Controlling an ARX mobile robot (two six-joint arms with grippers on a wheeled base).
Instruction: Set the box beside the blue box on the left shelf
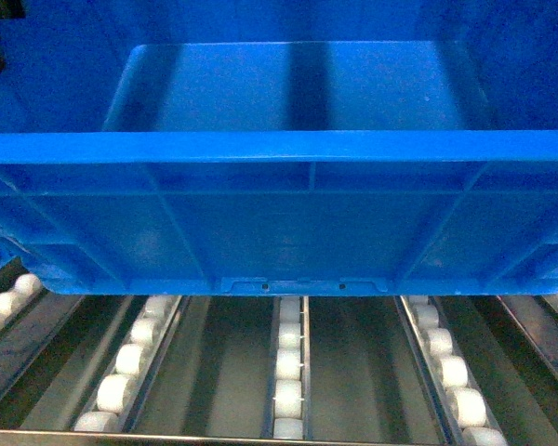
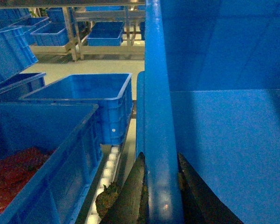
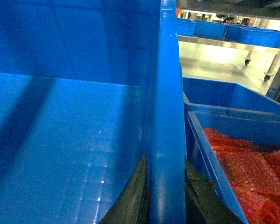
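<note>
1. Head view: the box (image 1: 279,204), a bright blue ribbed crate with a thick rim, fills the upper frame, its near wall facing the camera and its smooth floor visible beyond the rim. Its base hangs above the left shelf (image 1: 288,381), whose grey tracks of white rollers run toward the camera below it. Part of the left gripper appears at the upper left edge of this view.
2. Left wrist view: the left gripper (image 2: 161,191) clamps the box's left rim (image 2: 158,116), one dark finger (image 2: 133,196) outside the wall, the other inside. Just beside the box, across a narrow gap showing rollers, stands a neighbouring blue crate (image 2: 60,158) holding red material (image 2: 16,172). Another empty blue crate (image 2: 93,100) sits behind it.
3. Right wrist view: the right gripper (image 3: 165,196) clamps the box's right rim in the same way, one finger on each side of the wall. Close alongside lies a blue crate of red material (image 3: 252,172).
4. Background: further blue crates (image 2: 105,32) rest on distant racks.
</note>
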